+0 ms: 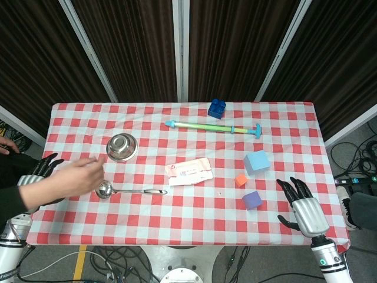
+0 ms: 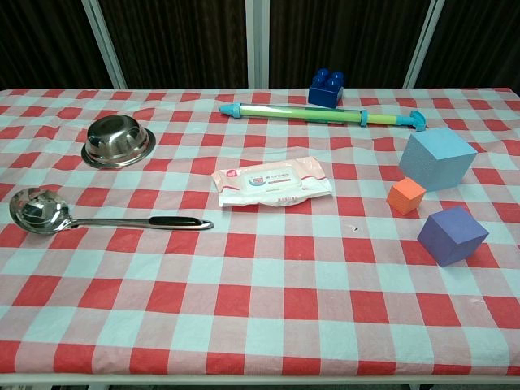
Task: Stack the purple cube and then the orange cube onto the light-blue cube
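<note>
Only illegible print on the wipes pack (image 2: pixel 271 186); right hand (image 1: pixel 306 208) fingers spread, left hand (image 1: pixel 42 170) unclear.

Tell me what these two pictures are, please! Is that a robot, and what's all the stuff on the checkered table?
Yes, it is a robot with two arms. The top picture comes from a camera on its head, looking down; the other from its chest, looking across the table. The right robot hand is black and silver, open, and holds nothing. The left robot hand is mostly hidden behind a person's hand reaching in, so I cannot tell how it is. On the red-checked tablecloth lie a light-blue cube, a small orange cube and a purple cube, none stacked yet. There are also a steel bowl, a ladle, a pack of wipes, a water squirter and a blue toy brick.
</note>
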Tool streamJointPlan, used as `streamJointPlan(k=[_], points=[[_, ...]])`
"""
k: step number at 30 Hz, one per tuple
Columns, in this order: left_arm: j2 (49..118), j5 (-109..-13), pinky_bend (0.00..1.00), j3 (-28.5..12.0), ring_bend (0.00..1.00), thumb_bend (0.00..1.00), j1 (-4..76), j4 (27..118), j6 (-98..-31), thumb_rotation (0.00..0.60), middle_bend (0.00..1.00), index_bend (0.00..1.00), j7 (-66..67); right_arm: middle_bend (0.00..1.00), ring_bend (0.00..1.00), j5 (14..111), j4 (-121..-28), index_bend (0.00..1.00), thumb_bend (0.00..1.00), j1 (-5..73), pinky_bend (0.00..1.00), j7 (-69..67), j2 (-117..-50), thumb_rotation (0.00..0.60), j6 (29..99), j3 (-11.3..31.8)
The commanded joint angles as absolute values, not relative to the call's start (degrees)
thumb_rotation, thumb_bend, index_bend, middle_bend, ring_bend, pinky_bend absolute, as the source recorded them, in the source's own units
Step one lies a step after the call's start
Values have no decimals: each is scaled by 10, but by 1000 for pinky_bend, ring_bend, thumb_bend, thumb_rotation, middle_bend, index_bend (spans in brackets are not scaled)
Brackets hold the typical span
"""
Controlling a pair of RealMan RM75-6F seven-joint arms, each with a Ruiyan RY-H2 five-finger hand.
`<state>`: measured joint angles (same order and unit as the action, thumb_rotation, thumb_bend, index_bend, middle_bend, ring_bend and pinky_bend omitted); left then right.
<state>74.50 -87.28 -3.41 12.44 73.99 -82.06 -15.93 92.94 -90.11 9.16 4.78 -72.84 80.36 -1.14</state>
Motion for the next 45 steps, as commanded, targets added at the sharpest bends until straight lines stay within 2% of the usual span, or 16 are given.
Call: streamJointPlan(k=[1,12,15,22,30,45], points=[[743,-873,314,-34,145,60,124,742,-821,600,202,240,-162,153,0,930,-901,0,99,92,76,49,-728,600,803,-12],[741,-873,315,-38,144,60,123,744,-829,600,202,240,-161,183,0,943,-922,0,99,111,76,84,-704,600,782,-10],[740,-870,315,-38,145,60,121,743,-830,600,202,240,-164,202,0,953,-928,0,99,131,76,108,-688,600,753,-11],[740,-862,314,-45,144,59,118,739,-835,600,202,240,-163,261,26,955,-936,0,100,203,74,153,-652,600,640,-7],[741,-858,314,-45,144,60,117,734,-833,600,202,240,-161,285,31,940,-902,0,105,247,73,149,-688,600,577,-2],[742,-850,315,-48,144,60,113,730,-832,600,202,240,-160,313,41,923,-857,0,114,273,73,137,-742,600,553,-8]])
